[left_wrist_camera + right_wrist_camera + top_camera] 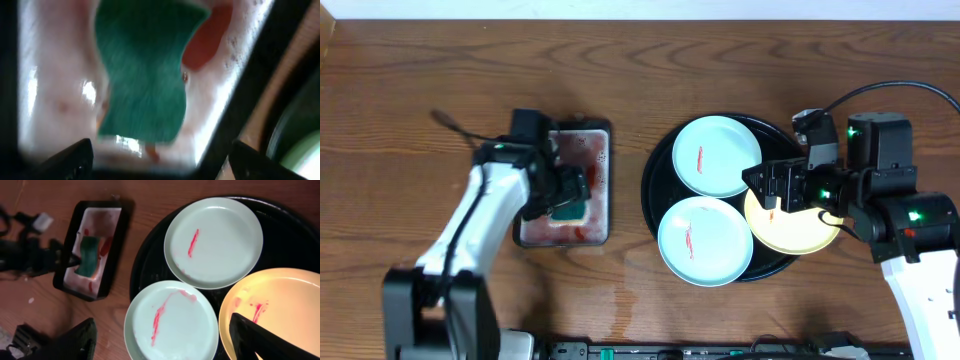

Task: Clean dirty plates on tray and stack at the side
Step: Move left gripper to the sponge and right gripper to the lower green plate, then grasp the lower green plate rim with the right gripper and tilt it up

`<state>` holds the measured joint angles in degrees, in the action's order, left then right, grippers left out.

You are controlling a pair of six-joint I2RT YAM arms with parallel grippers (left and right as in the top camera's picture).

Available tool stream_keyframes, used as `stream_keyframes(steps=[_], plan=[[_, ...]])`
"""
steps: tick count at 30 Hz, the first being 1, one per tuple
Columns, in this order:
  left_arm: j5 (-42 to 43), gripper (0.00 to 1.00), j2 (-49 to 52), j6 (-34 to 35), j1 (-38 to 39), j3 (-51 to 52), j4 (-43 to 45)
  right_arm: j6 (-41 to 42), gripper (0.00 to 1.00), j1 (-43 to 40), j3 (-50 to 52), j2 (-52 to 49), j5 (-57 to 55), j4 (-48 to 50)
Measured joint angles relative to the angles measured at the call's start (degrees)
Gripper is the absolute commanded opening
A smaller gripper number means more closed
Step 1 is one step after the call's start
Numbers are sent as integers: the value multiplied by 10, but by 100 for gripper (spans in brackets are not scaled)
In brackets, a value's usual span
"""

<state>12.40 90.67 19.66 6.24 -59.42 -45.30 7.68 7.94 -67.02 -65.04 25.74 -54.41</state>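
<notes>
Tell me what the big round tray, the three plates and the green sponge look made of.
Round tray: likely glossy black plastic or lacquer; its rim catches light. Plates: smooth, matte pale glaze or melamine, cannot tell which; red streaks sit on top. Sponge: soft teal foam or fibre, with a fuzzy, wavy-cut edge.

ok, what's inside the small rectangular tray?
A teal sponge, red sauce smears and pale foamy residue in the small tray. What's under the sponge is hidden; the open left hand covers part from overhead.

Even light; blurred left wrist view
</notes>
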Motion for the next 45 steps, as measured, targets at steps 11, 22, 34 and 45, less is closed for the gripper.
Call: stream_keyframes(steps=[11,22,34,45], plan=[[-93,9,94,4,22,0,90,9,76,0,0,-2,0,-40],[-93,62,100,10,22,-24,36,10,73,0,0,-2,0,-54],[-109,53,71,11,22,-13,70,13,63,0,42,-12,-20,-75],[-97,7,108,9,22,-5,96,16,60,21,148,-20,-8,-75]])
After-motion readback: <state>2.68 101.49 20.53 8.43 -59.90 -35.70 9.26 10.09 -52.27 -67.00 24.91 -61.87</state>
